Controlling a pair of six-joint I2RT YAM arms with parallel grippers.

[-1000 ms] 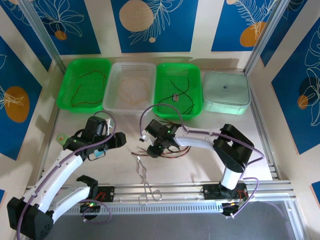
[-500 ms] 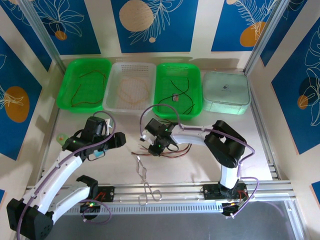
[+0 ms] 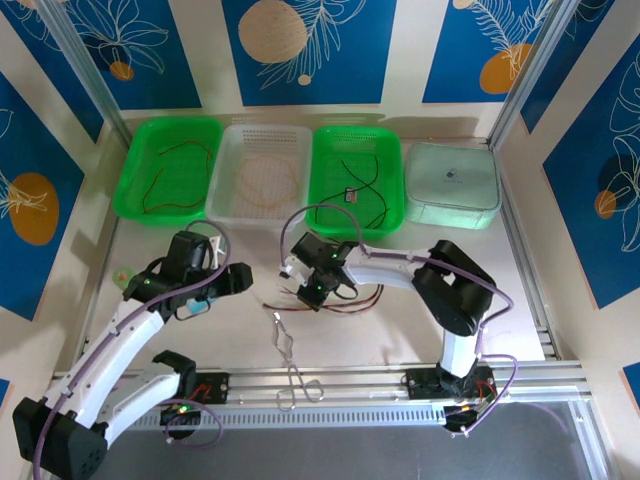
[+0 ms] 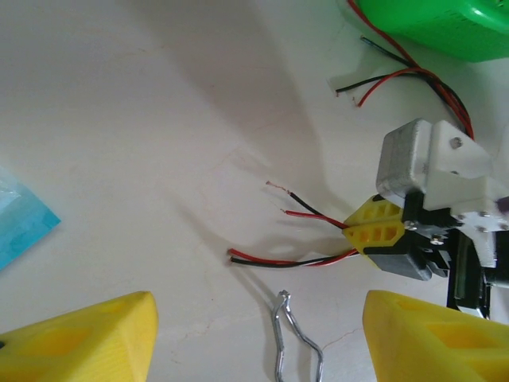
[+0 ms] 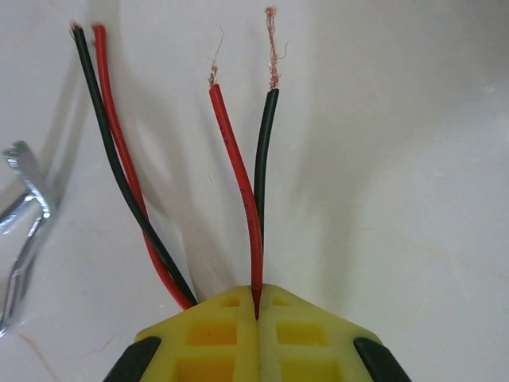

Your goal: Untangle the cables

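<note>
- Cables [image 5: 256, 199]: one red-and-black pair is clamped between the closed yellow pads of the right gripper [image 5: 256, 306], at the middle of the top view, with its bare ends toward the frame's top.
- Second red-black pair [image 5: 127, 183] lies just left of it, with steel forceps [image 5: 20, 223] at the left edge.
- Left gripper [image 4: 258, 310] hangs open and holds nothing.
- Upper frame, top view: green tray [image 3: 122, 190], white tray [image 3: 222, 175] and second green tray [image 3: 396, 190].

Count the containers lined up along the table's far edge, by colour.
Green baskets: 2
White basket: 1
Pale green box: 1
Total: 4
</note>
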